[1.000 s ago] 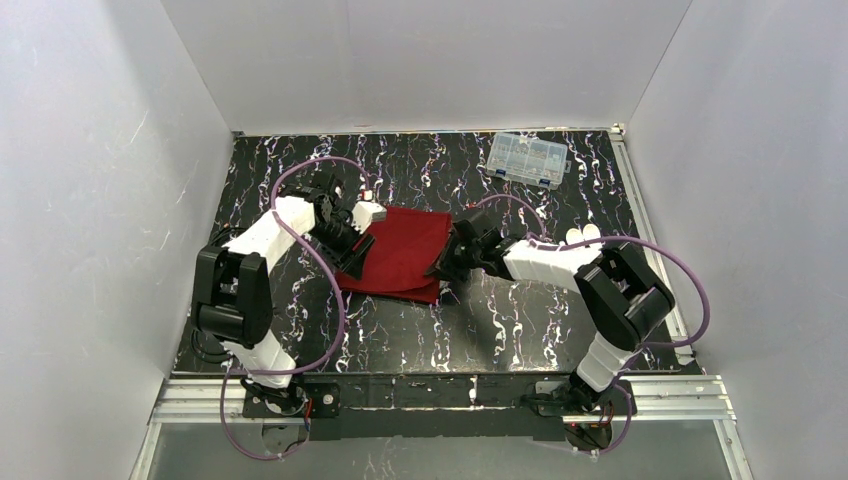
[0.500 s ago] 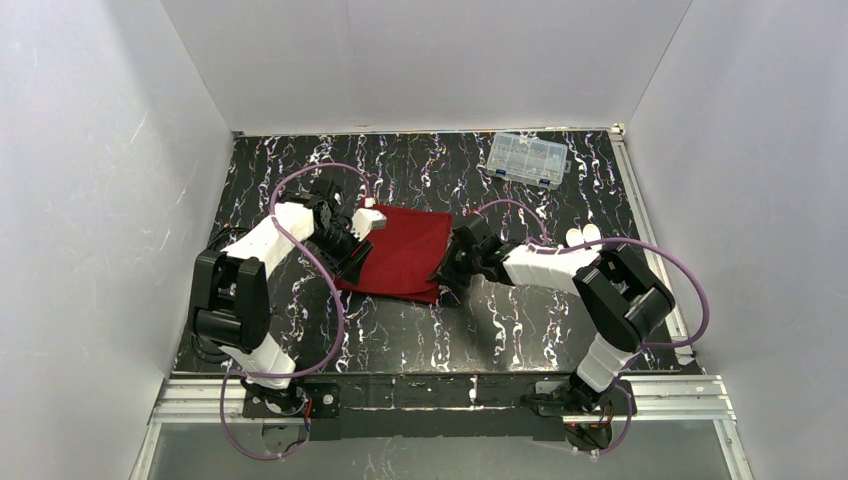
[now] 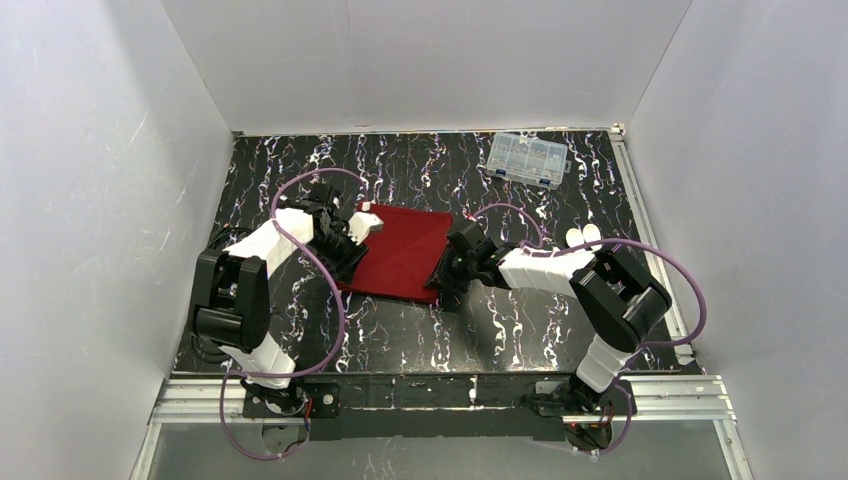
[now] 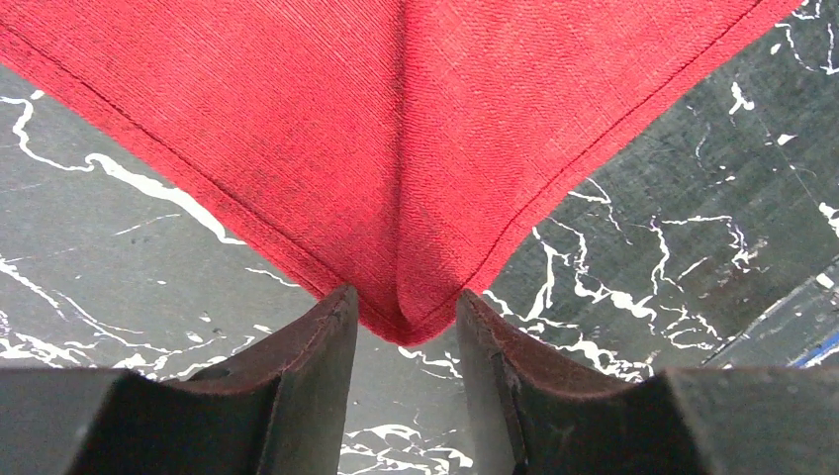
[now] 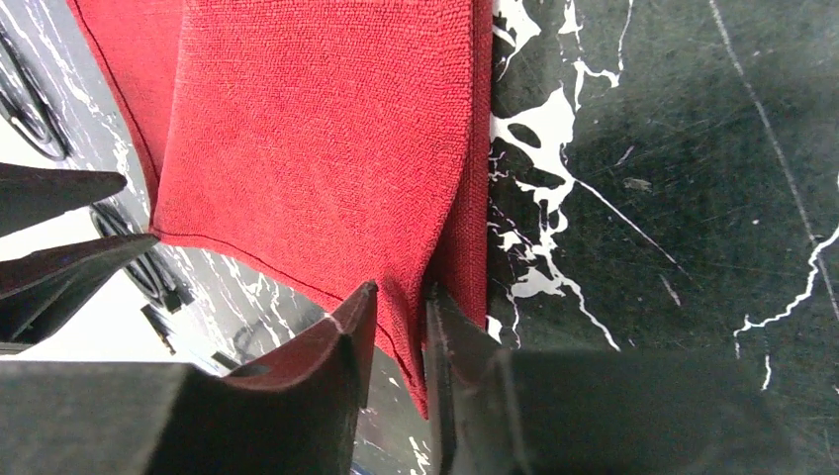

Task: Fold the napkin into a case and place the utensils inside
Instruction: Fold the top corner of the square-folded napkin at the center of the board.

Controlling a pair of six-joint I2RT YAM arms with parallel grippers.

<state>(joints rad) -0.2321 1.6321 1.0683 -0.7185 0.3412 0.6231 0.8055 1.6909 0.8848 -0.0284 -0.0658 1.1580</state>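
The deep red napkin [image 3: 400, 255] lies folded in layers on the black marble table. My left gripper [image 3: 347, 268] stands at its left side. In the left wrist view a napkin corner [image 4: 416, 287] pokes between the open fingers of that gripper [image 4: 403, 297] with gaps on both sides. My right gripper [image 3: 440, 282] is at the napkin's near right corner. Its jaws [image 5: 401, 289] stand slightly apart, with the top layer [image 5: 326, 148] hanging loose between them against the right finger. Two white utensils [image 3: 581, 235] lie behind the right forearm.
A clear plastic compartment box [image 3: 527, 159] sits at the back right. Purple cables loop over both arms. White walls enclose the table on three sides, and a metal rail runs along the near edge.
The right gripper has opened from shut and let the napkin's top layer go, and the cloth now lies flatter. The left gripper has drawn back slightly and its jaws have narrowed a little.
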